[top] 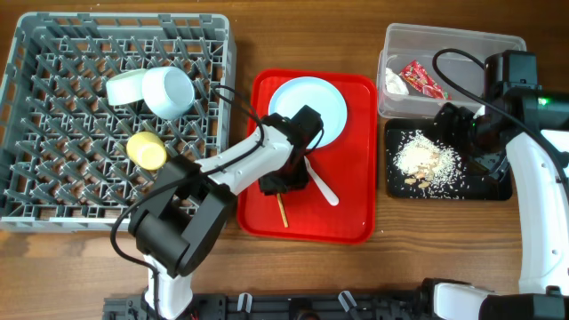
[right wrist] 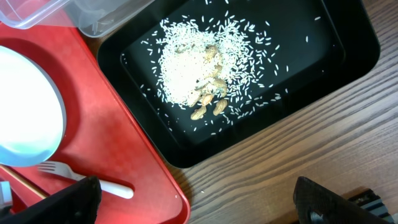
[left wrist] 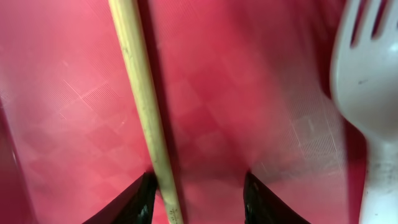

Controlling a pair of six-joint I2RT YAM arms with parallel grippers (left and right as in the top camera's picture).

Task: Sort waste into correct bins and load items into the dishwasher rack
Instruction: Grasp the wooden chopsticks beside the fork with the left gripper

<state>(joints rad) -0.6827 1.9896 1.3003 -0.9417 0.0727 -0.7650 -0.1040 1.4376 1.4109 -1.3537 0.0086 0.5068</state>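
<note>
My left gripper is low over the red tray. In the left wrist view its fingers are open, with the thin wooden stick between them, close to the left finger. The white fork lies to the right, and the pale blue plate lies behind. The grey rack holds the pale blue bowl, the light green saucer and the yellow cup. My right gripper is open and empty over the table by the black tray, which holds rice crumbs.
The clear tub at the back right holds the red wrapper and the white tissue. The black tray sits just in front of it. In the right wrist view the red tray's corner lies beside the black tray.
</note>
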